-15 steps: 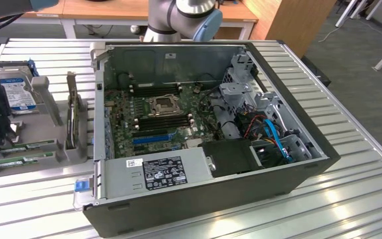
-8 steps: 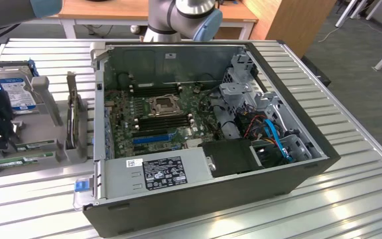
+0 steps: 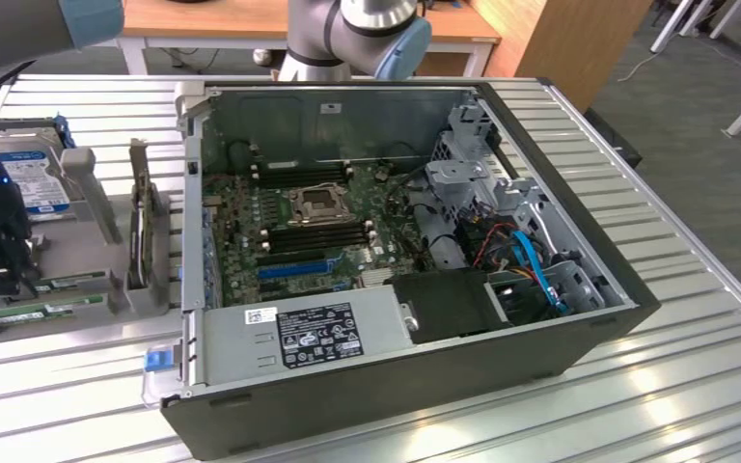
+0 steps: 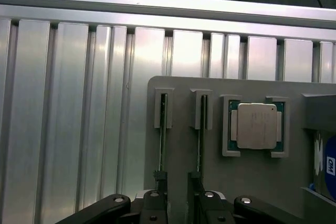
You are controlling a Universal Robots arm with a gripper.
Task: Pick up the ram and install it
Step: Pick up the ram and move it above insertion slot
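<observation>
Two green ram sticks stand on edge in the slots of a grey holder (image 4: 178, 108): one ram (image 4: 163, 129) and its twin (image 4: 199, 129) lie parallel, a finger's width apart. My gripper (image 4: 177, 190) hovers over their near ends, open, with only bare holder showing between its black fingers (image 4: 160, 184). In the exterior view the gripper (image 3: 4, 275) hangs at the far left above the holder, where the ram sticks (image 3: 46, 311) lie. The open computer case (image 3: 397, 251) sits in the middle with the motherboard's dark memory slots (image 3: 319, 234) facing up.
A square silver processor chip (image 4: 255, 125) rests in the holder beside the sticks. A hard drive (image 3: 34, 183) and upright grey brackets (image 3: 146, 231) are on the holder. A blue slot (image 3: 296, 267), cables and a power supply (image 3: 319, 333) fill the case. The table is ribbed aluminium (image 4: 63, 129).
</observation>
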